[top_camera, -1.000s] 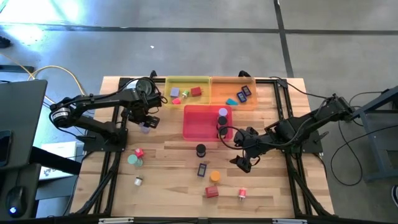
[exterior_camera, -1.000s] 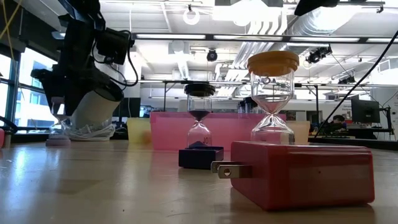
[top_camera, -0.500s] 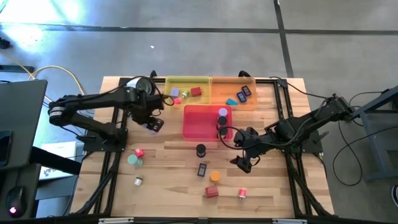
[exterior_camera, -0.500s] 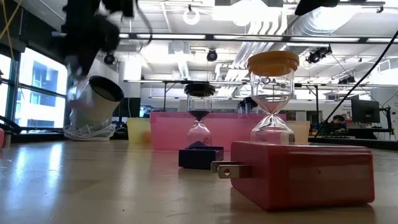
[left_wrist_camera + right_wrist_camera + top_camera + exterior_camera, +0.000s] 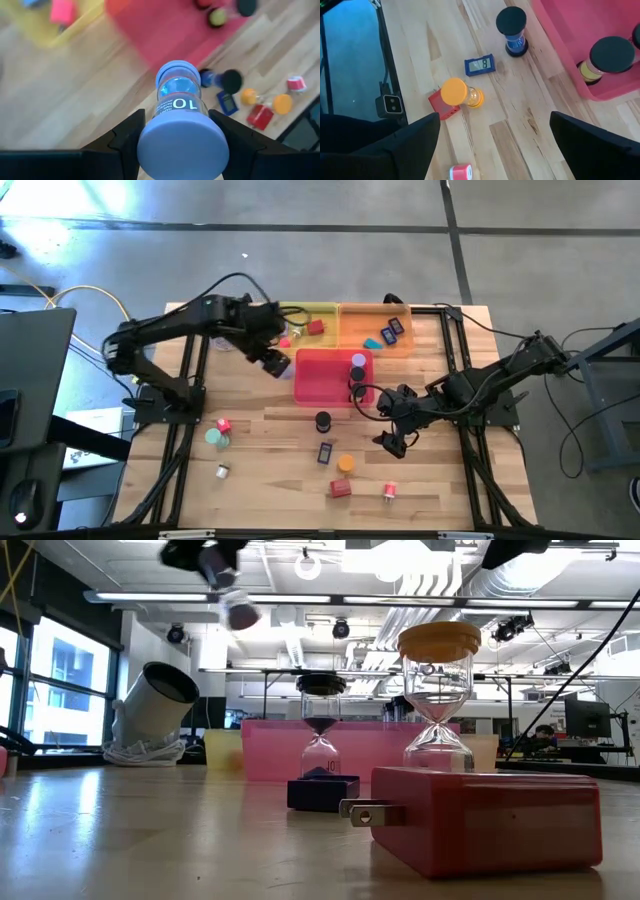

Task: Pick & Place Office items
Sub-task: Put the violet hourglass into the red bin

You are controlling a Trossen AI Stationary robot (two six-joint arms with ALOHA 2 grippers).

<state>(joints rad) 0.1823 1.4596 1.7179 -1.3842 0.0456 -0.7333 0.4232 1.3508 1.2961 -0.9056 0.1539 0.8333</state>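
My left gripper (image 5: 277,363) hangs high over the left rim of the pink tray (image 5: 325,385), shut on a lilac-capped sand timer (image 5: 177,107) marked 10; the low view shows the timer (image 5: 240,612) under the gripper (image 5: 205,552). My right gripper (image 5: 393,442) hovers open right of the table's middle, nothing between its fingers (image 5: 395,150). On the boards below stand a black-capped timer (image 5: 323,421), a small blue clock (image 5: 326,451), an orange-capped timer (image 5: 346,464) and a red block (image 5: 341,488). Another lilac timer (image 5: 358,361) stands in the pink tray. My left gripper pinches the timer between its two fingers (image 5: 127,137), which sit on opposite sides of the near lilac cap (image 5: 150,145). The fingers slant down from above and lie along the timer. The timer is lifted clear, tilted, its other cap (image 5: 177,75) pointing down toward the table.
A yellow tray (image 5: 300,312) and an orange tray (image 5: 375,315) with small pieces stand at the far edge. Red, teal and grey pieces (image 5: 218,435) lie at the near left, a pink piece (image 5: 390,492) at the near edge. A white cylinder (image 5: 155,700) lies tilted far left.
My left gripper has risen steeply from the table's far left and swung toward the pink tray, tipping and rolling as it went. The lilac timer has gone up with it, from standing on the boards to hanging tilted well clear of them.
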